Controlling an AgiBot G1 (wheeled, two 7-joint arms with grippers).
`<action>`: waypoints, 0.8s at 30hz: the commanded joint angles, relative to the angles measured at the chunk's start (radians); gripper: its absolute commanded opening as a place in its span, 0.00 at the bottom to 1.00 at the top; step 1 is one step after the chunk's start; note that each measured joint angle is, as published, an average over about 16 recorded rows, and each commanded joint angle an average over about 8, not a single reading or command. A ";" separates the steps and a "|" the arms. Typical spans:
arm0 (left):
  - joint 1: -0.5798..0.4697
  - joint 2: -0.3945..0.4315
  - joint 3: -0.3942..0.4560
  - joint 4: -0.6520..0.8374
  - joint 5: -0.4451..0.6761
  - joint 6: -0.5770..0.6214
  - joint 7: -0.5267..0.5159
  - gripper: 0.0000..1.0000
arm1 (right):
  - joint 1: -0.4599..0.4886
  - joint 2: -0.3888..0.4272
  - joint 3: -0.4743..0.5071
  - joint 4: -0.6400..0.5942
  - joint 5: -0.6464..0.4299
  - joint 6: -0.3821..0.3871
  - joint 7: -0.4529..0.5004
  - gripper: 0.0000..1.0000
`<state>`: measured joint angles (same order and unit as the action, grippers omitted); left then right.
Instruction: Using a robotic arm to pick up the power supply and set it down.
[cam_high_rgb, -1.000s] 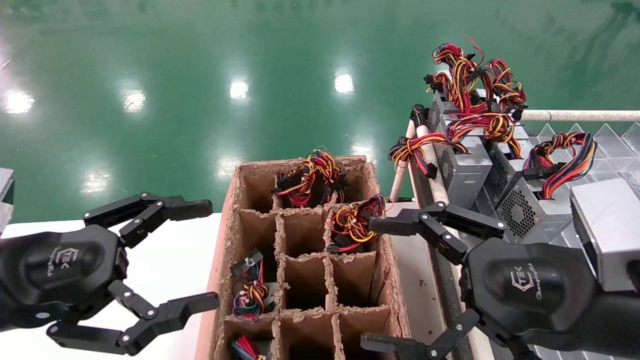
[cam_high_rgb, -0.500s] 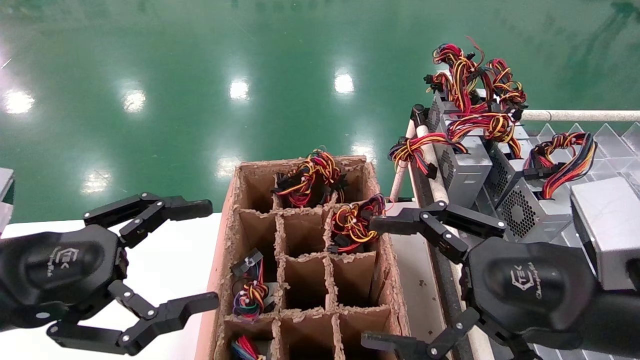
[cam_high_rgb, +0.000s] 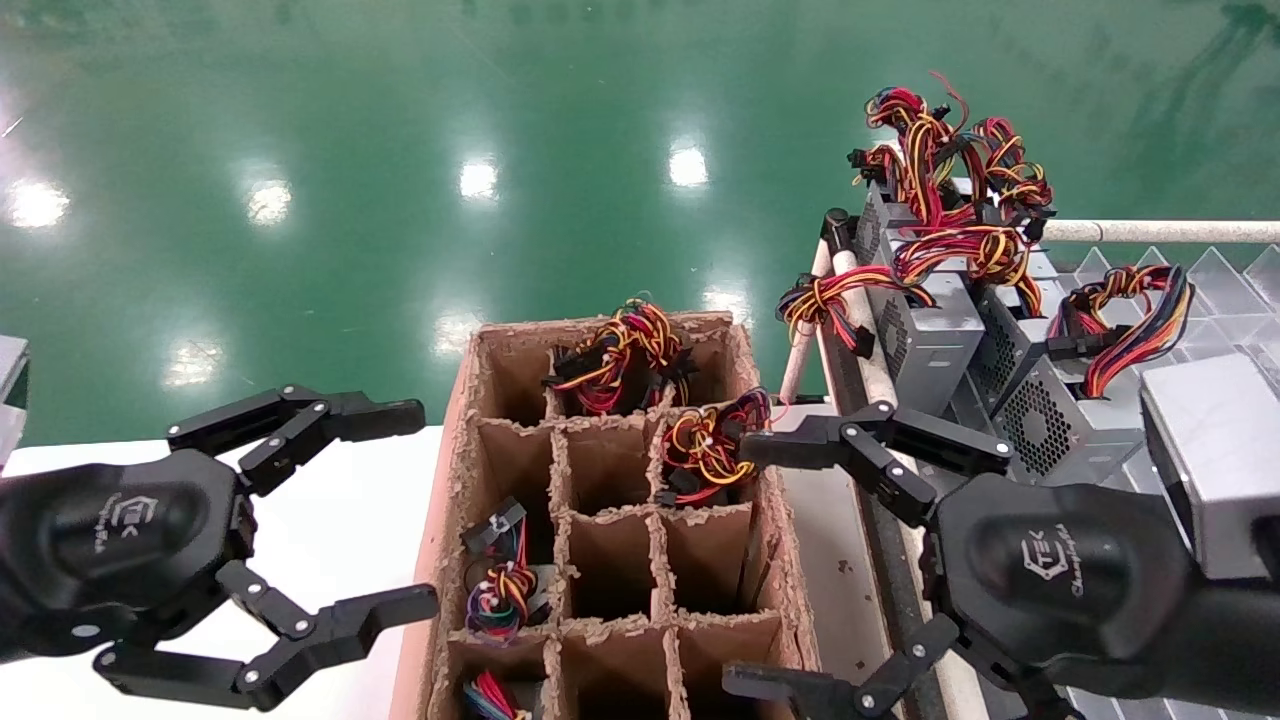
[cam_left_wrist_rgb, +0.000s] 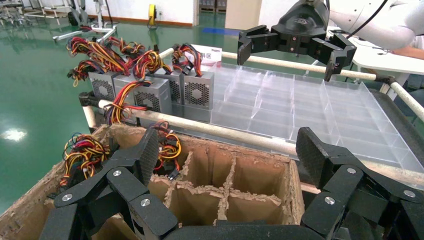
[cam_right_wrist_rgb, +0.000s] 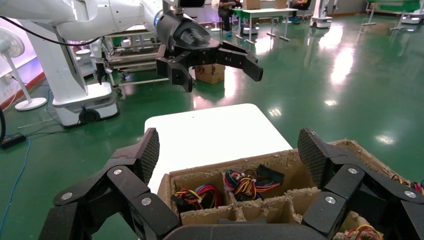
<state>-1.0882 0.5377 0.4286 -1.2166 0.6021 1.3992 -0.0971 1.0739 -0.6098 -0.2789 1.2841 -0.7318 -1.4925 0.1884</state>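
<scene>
Right tool (cam_high_rgb: 760, 565), lower right of the head view: spread wide, empty, lower finger cut off. Left tool (cam_high_rgb: 425, 510), lower left: spread wide, empty. Power supply (cam_high_rgb: 1050, 420), right-hand tray (cam_high_rgb: 1215, 290): partly hidden behind right tool.

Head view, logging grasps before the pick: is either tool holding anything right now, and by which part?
Nothing is held. The left tool and the right tool are both open and empty, flanking the cardboard box.
</scene>
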 joint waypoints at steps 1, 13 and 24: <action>0.000 0.000 0.000 0.000 0.000 0.000 0.000 1.00 | 0.000 0.000 0.000 0.000 0.000 0.000 0.000 1.00; 0.000 0.000 0.000 0.000 0.000 0.000 0.000 1.00 | 0.000 0.000 0.000 0.000 0.000 0.001 0.000 1.00; 0.000 0.000 0.000 0.000 0.000 0.000 0.000 1.00 | 0.000 0.000 0.000 0.000 0.000 0.001 0.000 1.00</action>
<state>-1.0882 0.5377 0.4286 -1.2166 0.6021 1.3992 -0.0971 1.0739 -0.6097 -0.2790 1.2841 -0.7319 -1.4918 0.1885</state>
